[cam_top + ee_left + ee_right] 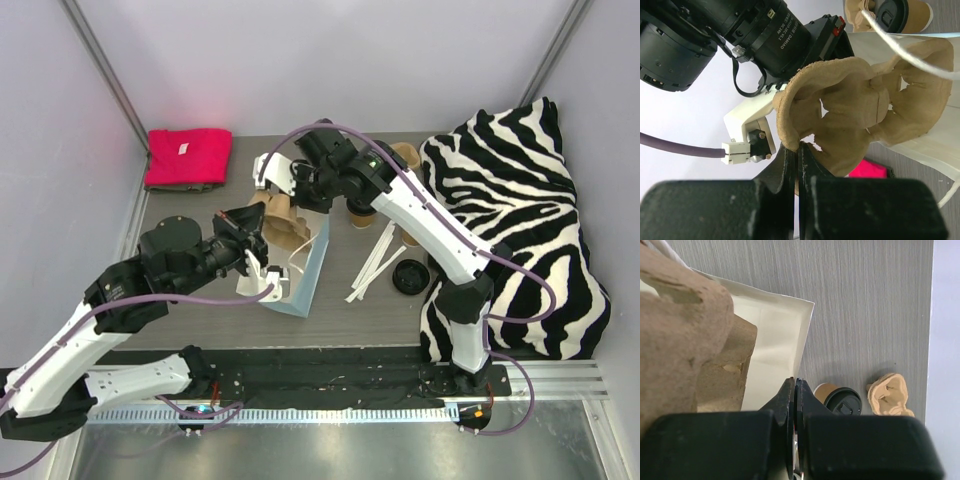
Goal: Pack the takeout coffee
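Observation:
The takeout coffee (358, 213), a tan cup with a black lid, stands on the table right of the bag, half under my right arm. It also shows in the right wrist view (839, 400) and at the top of the left wrist view (894, 12). My left gripper (799, 148) is shut on the rim of the brown pulp cup carrier (850, 110) and holds it at the mouth of the light blue bag (312, 262). My right gripper (795, 383) is shut, apparently on the bag's top edge, right beside the bag's pale inner wall (775, 340).
A loose black lid (410, 277) and white sticks (375, 258) lie right of the bag. A second pulp piece (890, 395) sits at the back. A red cloth (187, 157) lies back left, and a zebra-print blanket (520, 210) fills the right side.

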{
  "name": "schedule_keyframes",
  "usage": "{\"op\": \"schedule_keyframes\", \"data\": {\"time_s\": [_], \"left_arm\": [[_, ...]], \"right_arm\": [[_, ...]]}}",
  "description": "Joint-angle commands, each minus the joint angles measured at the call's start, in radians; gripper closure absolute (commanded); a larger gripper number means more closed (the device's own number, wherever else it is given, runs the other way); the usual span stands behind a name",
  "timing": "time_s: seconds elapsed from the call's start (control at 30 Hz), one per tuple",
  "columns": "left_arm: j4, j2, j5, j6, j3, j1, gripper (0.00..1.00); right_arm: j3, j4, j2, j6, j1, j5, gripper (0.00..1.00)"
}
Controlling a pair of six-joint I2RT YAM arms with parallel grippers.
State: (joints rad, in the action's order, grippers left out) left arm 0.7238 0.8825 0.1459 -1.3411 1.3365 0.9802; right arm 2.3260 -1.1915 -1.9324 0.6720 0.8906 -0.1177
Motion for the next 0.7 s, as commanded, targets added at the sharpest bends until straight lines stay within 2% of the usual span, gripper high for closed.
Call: {"op": "schedule_keyframes", "data": {"time_s": [0.0, 0.3, 0.67], "left_arm": [[0.077, 0.050, -0.045, 0.057, -0.005, 0.034, 1.00], [0.124, 0.049, 0.006, 0.128, 0.053, 0.061, 1.00], [0.152, -0.040, 0.021, 0.086, 0.038, 0.063, 1.00]], "right_arm": [[0.038, 0.093, 0.084, 0.023, 0.034, -0.069, 0.99], [-0.020, 0.112, 0.101, -0.021, 0.027, -0.063, 0.99], [-0.045, 0.179, 0.105, -0.080, -0.042, -0.083, 0.99]]}}
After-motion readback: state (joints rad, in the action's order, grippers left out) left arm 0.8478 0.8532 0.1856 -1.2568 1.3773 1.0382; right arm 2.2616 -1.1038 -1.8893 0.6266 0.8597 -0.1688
